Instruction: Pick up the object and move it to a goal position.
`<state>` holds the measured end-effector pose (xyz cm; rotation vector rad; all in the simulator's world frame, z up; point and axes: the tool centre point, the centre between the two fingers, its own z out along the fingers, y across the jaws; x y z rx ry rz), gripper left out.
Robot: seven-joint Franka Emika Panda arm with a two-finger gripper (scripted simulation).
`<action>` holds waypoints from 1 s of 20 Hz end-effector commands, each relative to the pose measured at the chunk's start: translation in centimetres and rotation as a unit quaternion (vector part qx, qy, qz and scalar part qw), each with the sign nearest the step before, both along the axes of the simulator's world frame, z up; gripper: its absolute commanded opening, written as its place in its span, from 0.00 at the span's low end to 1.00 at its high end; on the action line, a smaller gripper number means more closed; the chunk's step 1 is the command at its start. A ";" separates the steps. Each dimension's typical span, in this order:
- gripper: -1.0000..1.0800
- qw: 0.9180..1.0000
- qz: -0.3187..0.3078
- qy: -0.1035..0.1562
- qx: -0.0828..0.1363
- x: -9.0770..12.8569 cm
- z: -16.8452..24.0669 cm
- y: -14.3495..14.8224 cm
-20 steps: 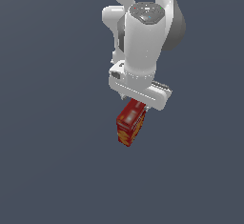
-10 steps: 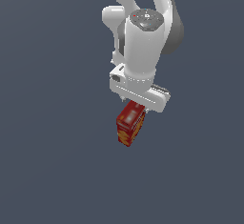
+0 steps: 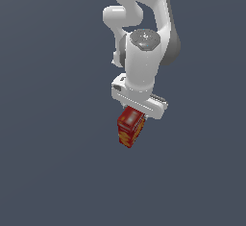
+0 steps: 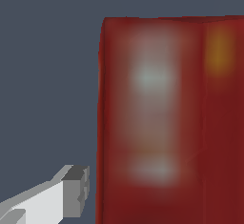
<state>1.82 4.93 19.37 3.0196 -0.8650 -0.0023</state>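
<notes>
The gripper [image 3: 138,110] sits over the red box [image 3: 129,128]; grip unclear.

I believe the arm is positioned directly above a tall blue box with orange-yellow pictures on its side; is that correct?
Not quite: the box is red, not blue. The exterior view shows it directly under the arm's gripper, with orange-yellow pictures on its side, and the wrist view confirms the red colour, with one finger beside it.
</notes>
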 end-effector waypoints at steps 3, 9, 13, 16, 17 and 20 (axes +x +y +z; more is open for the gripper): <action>0.00 1.000 0.000 -0.001 0.000 0.1 -0.2 0.0; 0.00 1.000 0.000 -0.001 0.000 0.1 -0.2 0.0; 0.00 1.000 0.000 -0.001 0.000 0.1 -0.1 0.0; 0.00 1.000 0.000 -0.001 0.000 0.0 0.4 0.2; 0.00 1.000 0.000 -0.001 0.000 0.0 0.7 0.4; 0.00 1.000 0.000 -0.001 0.000 -0.2 2.0 0.9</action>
